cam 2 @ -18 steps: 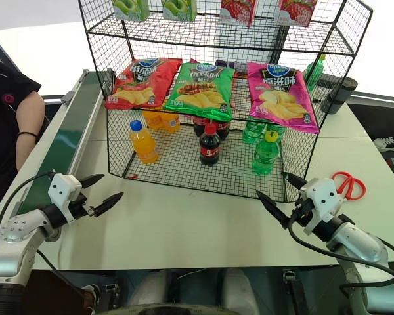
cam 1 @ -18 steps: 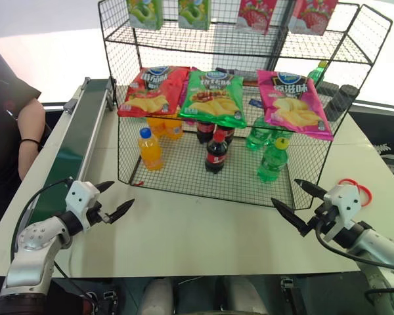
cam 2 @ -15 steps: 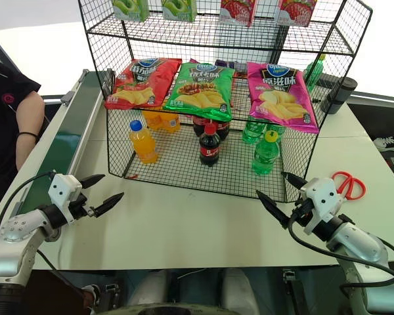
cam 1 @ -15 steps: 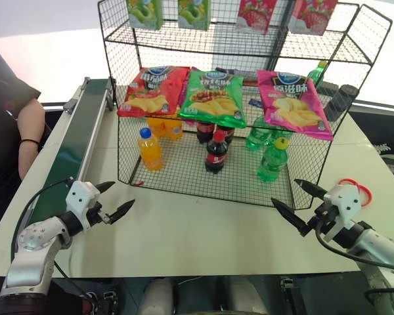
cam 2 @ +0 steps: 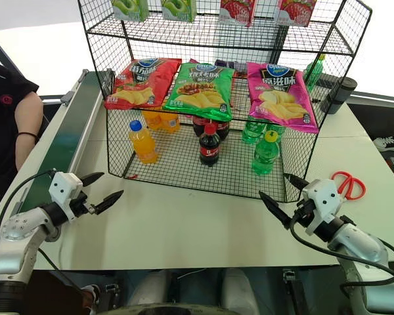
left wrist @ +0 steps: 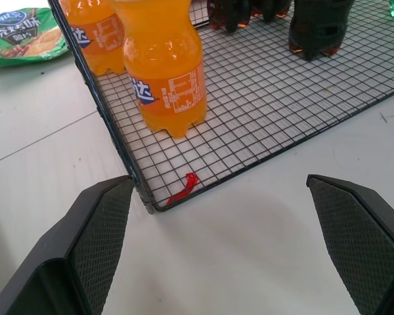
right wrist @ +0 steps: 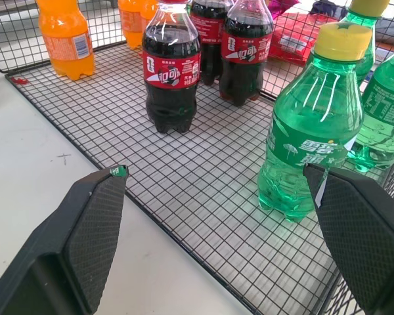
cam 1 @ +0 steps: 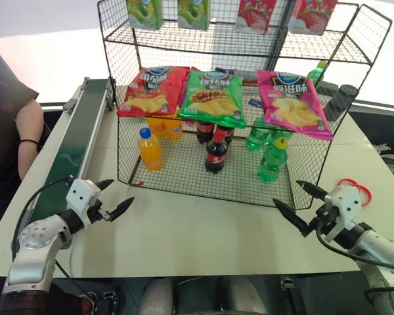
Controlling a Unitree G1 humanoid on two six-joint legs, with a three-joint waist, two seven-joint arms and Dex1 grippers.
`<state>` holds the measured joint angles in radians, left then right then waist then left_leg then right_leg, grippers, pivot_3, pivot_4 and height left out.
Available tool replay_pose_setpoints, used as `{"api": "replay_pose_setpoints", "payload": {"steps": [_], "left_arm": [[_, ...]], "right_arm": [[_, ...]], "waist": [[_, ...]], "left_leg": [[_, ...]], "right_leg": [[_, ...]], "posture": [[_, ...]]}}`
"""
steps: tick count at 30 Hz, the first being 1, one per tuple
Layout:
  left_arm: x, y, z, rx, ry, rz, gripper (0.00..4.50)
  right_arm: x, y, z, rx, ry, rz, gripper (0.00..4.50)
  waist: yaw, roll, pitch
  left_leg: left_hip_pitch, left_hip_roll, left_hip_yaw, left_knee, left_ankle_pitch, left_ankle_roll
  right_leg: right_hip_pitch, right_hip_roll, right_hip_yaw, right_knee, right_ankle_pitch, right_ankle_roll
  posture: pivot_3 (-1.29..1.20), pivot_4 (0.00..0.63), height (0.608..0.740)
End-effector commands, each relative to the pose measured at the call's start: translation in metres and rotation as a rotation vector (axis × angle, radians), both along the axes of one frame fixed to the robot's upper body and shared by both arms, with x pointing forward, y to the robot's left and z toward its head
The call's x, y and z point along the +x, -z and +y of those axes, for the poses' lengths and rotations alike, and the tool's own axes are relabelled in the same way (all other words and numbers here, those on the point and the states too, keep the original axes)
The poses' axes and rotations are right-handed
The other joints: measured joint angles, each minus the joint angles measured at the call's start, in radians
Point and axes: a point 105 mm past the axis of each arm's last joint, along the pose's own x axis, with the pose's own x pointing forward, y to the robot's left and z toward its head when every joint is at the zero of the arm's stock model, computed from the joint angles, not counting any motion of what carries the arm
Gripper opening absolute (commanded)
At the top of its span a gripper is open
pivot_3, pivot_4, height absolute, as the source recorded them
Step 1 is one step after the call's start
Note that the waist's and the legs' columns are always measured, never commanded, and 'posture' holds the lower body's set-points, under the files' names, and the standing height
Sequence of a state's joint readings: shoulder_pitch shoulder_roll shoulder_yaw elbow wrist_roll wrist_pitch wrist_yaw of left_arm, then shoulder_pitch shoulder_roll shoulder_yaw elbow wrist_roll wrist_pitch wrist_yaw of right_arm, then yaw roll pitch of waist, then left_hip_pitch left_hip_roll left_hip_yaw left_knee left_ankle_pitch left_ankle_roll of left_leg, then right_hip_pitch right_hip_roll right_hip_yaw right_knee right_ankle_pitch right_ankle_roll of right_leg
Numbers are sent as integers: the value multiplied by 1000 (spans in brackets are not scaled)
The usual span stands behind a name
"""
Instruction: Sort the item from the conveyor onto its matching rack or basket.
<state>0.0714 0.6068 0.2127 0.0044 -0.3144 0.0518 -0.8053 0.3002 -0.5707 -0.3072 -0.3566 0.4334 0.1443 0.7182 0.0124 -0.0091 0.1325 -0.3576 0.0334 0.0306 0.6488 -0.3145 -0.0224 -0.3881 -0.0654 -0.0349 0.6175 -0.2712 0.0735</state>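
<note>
A smooth, pale counter (cam 1: 197,230) carries everything. Largest on it is the black wire-grid rack (cam 1: 236,46), its square mesh forming tiers; glossy crisp bags lie on the middle shelf. Along the counter's left edge runs the conveyor (cam 1: 69,154), a flat dark-green belt in a grey metal frame. In the rack's low-walled bottom basket stands the green soda bottle (cam 1: 272,159), clear ribbed plastic with a yellow cap, upright near the right front corner, beside the dark cola bottle (cam 1: 215,152) and the orange-drink bottle (cam 1: 150,149). The left pincer (cam 1: 111,200) and the right pincer (cam 1: 294,207) hover over bare counter before the rack, their textured black fingers spread wide, gripping nothing. Red-handled scissors (cam 1: 356,186) lie at the right.
</note>
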Motion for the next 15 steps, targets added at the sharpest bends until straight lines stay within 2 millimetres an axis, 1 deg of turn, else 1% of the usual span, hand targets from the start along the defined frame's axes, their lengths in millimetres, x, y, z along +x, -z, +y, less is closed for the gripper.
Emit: {"api": "replay_pose_setpoints", "payload": {"steps": [1, 15], "left_arm": [[2, -7, 0, 4, 3, -29, 4500], [-1, -5, -3, -2, -7, -29, 4500]], "right_arm": [[-2, -9, -7, -18, 27, -45, 4440], [0, -8, -7, -21, 25, -35, 4440]], "waist": [[0, 0, 0], [0, 0, 0]], "left_leg": [[0, 0, 0, 0, 0, 0], [0, 0, 0, 0, 0, 0]], "right_leg": [[0, 0, 0, 0, 0, 0], [0, 0, 0, 0, 0, 0]], "posture": [[0, 150, 740], [0, 150, 740]]}}
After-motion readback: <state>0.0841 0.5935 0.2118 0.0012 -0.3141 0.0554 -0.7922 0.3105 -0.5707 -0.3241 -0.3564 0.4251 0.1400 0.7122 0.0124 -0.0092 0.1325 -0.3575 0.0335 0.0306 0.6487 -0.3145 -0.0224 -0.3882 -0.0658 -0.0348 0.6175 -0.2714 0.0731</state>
